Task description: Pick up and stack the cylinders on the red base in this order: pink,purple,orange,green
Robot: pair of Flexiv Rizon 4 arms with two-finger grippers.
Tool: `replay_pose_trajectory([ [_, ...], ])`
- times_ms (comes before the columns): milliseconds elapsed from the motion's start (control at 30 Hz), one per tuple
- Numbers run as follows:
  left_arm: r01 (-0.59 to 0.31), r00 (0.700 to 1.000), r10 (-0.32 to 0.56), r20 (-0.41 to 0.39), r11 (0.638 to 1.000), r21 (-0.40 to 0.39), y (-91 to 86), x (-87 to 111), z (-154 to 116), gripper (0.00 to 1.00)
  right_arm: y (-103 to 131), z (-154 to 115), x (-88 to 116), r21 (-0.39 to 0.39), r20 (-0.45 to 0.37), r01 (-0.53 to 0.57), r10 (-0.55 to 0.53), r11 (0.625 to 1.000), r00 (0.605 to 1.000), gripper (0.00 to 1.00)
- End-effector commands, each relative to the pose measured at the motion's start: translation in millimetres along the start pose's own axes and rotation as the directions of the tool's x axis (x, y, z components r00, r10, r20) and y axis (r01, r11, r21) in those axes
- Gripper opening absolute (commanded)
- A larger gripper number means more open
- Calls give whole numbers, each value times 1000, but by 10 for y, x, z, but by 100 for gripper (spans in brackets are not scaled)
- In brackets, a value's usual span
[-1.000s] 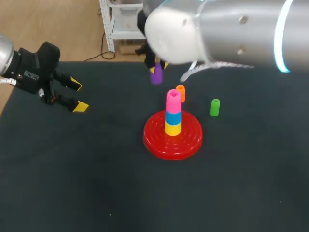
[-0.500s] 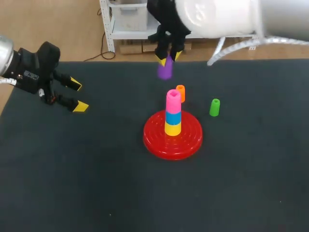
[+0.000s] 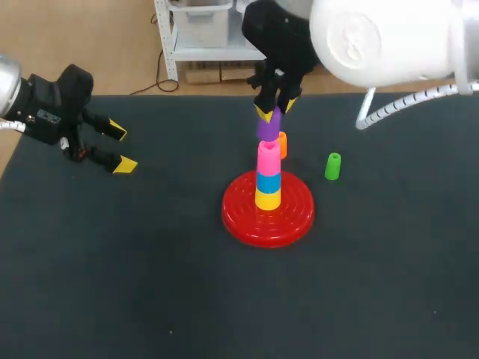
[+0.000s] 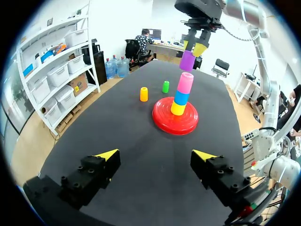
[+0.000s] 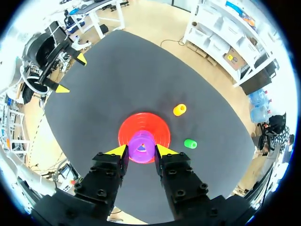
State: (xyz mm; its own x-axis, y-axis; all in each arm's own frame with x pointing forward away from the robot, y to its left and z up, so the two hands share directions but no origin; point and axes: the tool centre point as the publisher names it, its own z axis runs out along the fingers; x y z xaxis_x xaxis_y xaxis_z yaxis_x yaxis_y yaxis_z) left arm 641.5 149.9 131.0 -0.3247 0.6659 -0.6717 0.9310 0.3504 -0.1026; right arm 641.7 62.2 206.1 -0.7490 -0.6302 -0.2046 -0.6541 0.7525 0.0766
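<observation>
My right jaws are closed on the purple cylinder (image 3: 269,126), holding it above the red base (image 3: 247,217), just over the pink cylinder (image 3: 269,157) that tops the stack there. The orange cylinder (image 3: 281,140) stands just behind the base and the green cylinder (image 3: 333,166) near its right. My left jaws hang open over the worktop (image 3: 150,284), well left of the base.

Red base (image 3: 243,217), purple cylinder (image 3: 269,124)

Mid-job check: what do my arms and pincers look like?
The left arm and right arm are glossy silver and rounded. The left pincer and right pincer are blocky black with two yellow wedge tips. A white coiled cable hangs by the right arm.
</observation>
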Motion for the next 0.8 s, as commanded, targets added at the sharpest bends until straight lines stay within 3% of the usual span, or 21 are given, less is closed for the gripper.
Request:
replay_pose_trajectory([
  [33, -2, 1000, 2, 4, 1000, -1, 0, 13, 2, 100, 47, -61, 99, 3, 24, 15, -15, 1000, 1000, 0],
  [400, -2, 1000, 2, 4, 1000, -1, 0, 13, 2, 100, 72, -2, 217, 3, -21, 41, -41, 999, 999, 0],
  [800, -2, 1000, 2, 4, 1000, -1, 0, 13, 2, 100, 107, 148, 139, 10, -45, 58, -58, 998, 997, 0],
])
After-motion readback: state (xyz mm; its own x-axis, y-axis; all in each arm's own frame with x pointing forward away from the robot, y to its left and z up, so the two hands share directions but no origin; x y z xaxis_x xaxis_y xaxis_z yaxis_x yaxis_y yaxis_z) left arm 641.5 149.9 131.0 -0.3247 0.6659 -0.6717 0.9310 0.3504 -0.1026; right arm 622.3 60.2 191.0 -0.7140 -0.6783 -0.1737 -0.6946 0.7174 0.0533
